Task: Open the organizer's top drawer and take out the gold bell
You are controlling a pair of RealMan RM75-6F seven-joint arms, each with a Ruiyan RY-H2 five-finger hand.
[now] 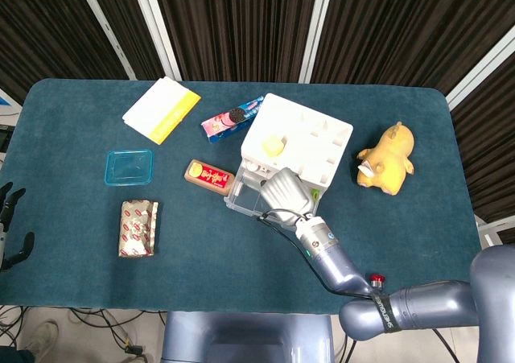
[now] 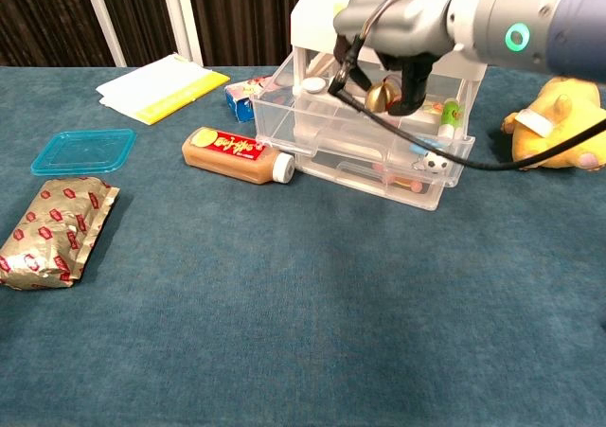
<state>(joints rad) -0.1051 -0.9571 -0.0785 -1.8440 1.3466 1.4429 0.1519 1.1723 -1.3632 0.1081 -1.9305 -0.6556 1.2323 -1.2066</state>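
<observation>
- The right robot hand [image 2: 402, 34] hangs over the open top drawer [image 2: 365, 129] of the white organizer [image 1: 299, 142], fingers pointing down.
- A gold bell [image 2: 383, 95] sits pinched between those fingers, lifted clear above the drawer's front wall; in the head view the hand [image 1: 283, 192] hides it.
- The drawer is pulled out toward the robot and is clear plastic. Inside it lie a small soccer ball [image 2: 435, 162] near the right front corner and a green-capped tube [image 2: 448, 119] at the right side.
- A black cable [image 2: 417, 143] loops from the right wrist down across the drawer front.
- A brown bottle [image 2: 237, 155] with a red label lies on its side on the desk [image 2: 284, 313], its white cap just beside the drawer's left front corner.
- A cookie pack [image 1: 232, 118] lies behind the bottle, near the organizer's left side.
- Further left are a yellow-and-white booklet [image 1: 162, 109], a blue lid [image 1: 128, 167] and a foil snack pack [image 1: 138, 228], each apart from the others.
- A yellow plush toy [image 1: 388, 158] lies to the right of the organizer, not touching it.
- The left robot hand [image 1: 11, 222] shows only at the left edge of the head view, off the desk, dark fingers spread and holding nothing.
</observation>
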